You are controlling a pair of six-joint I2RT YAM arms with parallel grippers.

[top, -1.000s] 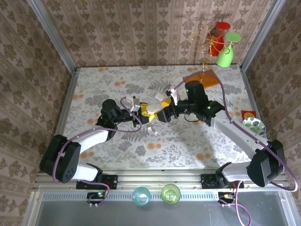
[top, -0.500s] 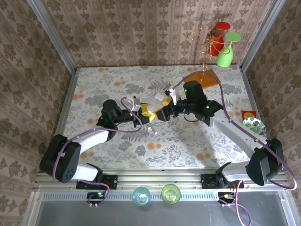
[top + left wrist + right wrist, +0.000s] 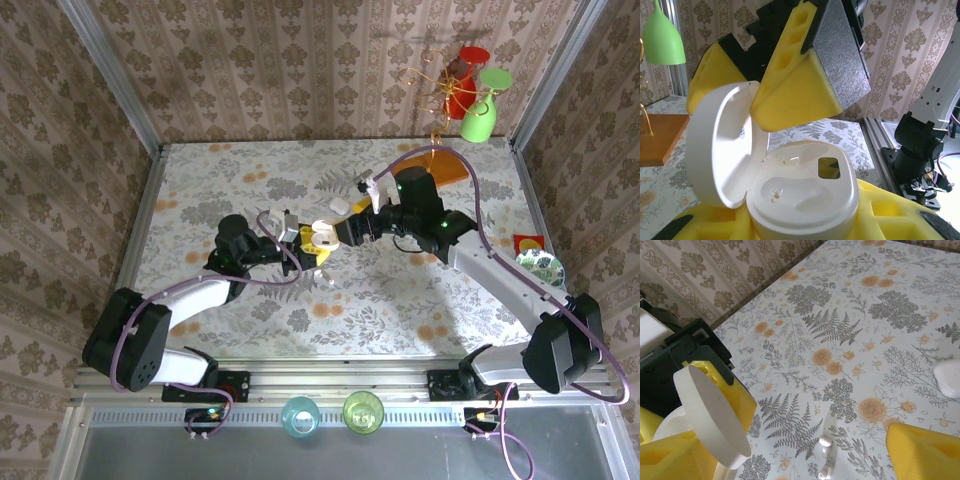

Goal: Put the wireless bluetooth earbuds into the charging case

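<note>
**Q:** Where are the earbuds [image 3: 824,441]?
**A:** On the table [image 3: 880,315], near the charging case [image 3: 805,200]. The left end effector [image 3: 308,243] clamps the case upright. The right end effector [image 3: 338,232], fingers spread, apparently props the lid [image 3: 715,150] open for loading.

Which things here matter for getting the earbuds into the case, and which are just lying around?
Job: open white charging case in left gripper; loose white earbuds; right gripper.
Lying about: green cup, orange stand base, patterned plate.
</note>
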